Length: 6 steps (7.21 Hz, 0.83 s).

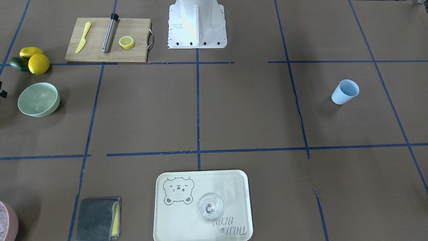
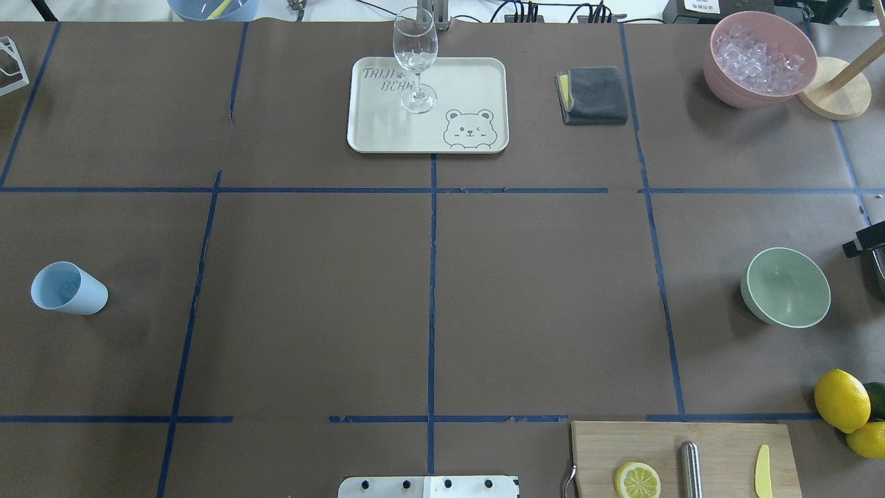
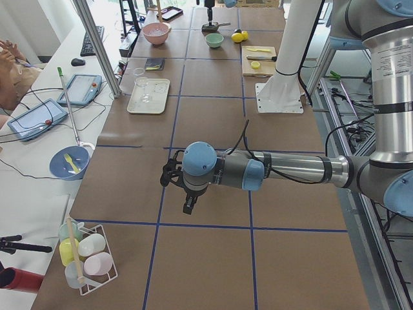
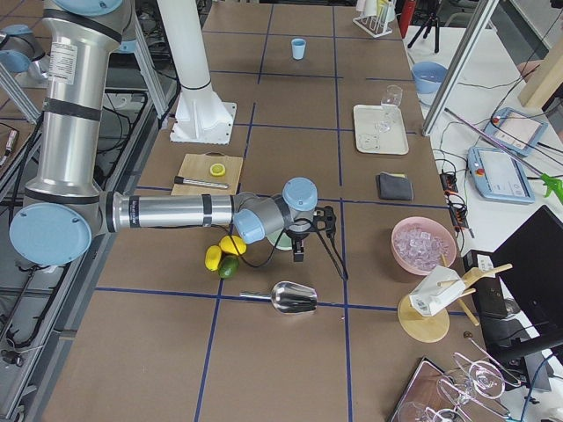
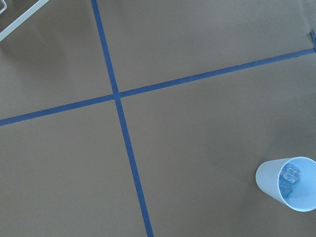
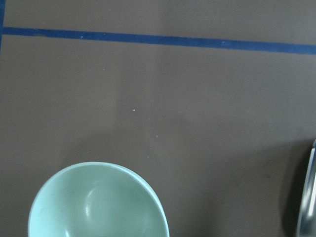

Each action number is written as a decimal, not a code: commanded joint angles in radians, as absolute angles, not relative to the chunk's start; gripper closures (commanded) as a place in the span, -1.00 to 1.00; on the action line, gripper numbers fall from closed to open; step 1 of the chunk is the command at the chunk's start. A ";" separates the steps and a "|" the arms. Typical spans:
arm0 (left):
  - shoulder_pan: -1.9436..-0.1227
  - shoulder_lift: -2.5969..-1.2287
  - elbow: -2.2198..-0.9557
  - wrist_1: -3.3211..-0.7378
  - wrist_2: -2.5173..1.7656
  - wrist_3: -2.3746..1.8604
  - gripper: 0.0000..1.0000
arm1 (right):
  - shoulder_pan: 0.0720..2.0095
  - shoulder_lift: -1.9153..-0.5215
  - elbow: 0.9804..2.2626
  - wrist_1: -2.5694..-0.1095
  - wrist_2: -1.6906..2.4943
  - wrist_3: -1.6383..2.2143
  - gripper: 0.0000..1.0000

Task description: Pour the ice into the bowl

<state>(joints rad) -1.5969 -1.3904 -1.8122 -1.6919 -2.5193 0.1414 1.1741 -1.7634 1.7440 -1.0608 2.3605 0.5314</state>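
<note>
The pale mint-green bowl stands empty at the table's right side; it also shows in the front view and at the bottom of the right wrist view. A light blue cup stands far off at the left, with a few clear ice cubes in it. My left gripper hovers above the table near the cup; I cannot tell whether it is open or shut. My right gripper hangs just beside the bowl, and only a black edge of it shows overhead; I cannot tell its state.
A pink bowl of ice stands at the far right, a grey cloth and a tray with a wine glass further left. A metal scoop, lemons and a cutting board lie near the bowl.
</note>
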 commanded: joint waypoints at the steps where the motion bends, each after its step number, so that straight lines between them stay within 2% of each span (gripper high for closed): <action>1: -1.597 -1.388 -1.809 -1.741 -2.557 0.140 -1.00 | 1.030 -1.822 1.723 -0.835 2.264 0.782 -0.87; 3: -1.597 -1.388 -1.801 -1.756 -2.559 0.137 -1.00 | 0.985 -1.821 1.706 -0.833 2.217 0.827 -0.86; 4: -1.597 -1.388 -1.801 -1.759 -2.559 0.137 -1.00 | 0.971 -1.816 1.685 -0.831 2.217 0.837 -0.67; 5: -1.597 -1.388 -1.801 -1.761 -2.559 0.137 -1.00 | 0.959 -1.812 1.672 -0.831 2.215 0.838 -0.44; 6: -1.597 -1.388 -1.802 -1.761 -2.559 0.137 -1.00 | 0.956 -1.812 1.663 -0.831 2.215 0.838 0.17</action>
<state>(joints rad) -1.5969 -1.3883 -1.8014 -1.7597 -2.5586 0.1366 0.9648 -1.8136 1.6772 -0.8321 2.2168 0.8351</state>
